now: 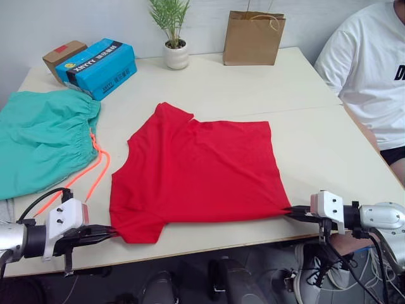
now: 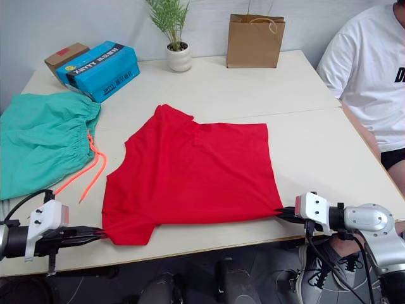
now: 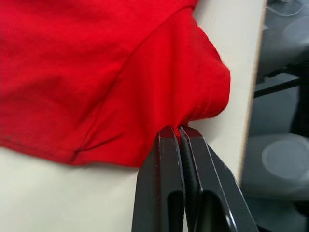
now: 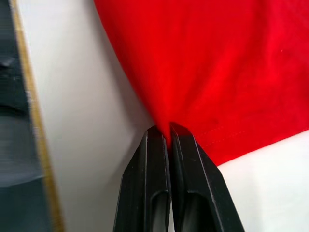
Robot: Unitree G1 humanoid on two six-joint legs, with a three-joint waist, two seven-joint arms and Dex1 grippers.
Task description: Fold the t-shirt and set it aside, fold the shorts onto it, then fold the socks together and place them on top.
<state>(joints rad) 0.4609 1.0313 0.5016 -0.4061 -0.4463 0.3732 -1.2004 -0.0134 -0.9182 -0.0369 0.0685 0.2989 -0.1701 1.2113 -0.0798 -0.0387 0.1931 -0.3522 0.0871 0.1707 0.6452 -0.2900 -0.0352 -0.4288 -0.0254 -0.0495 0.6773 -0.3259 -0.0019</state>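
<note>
pinching t-shirt (image 1: 202, 171) with both claws

A cream table (image 1: 209, 82) fills the room's middle. At its far edge stand a small plant (image 1: 173, 31) in a white pot and a brown paper bag (image 1: 253, 37). A blue box (image 1: 100, 68) lies at the far left, touching a cardboard box (image 1: 63, 53). A person in a white t-shirt (image 1: 370, 69) sits on the right.

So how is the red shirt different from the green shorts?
The bright red cotton t-shirt lies spread out mid-table, while the teal-green fabric shorts sit bunched at the robot's left edge. The t-shirt is pinched at its near corners by the left gripper and the right gripper, jaws shut; the shorts lie untouched. The shorts have an orange-pink drawstring; the t-shirt has none. Both rest on the cream table.
</note>
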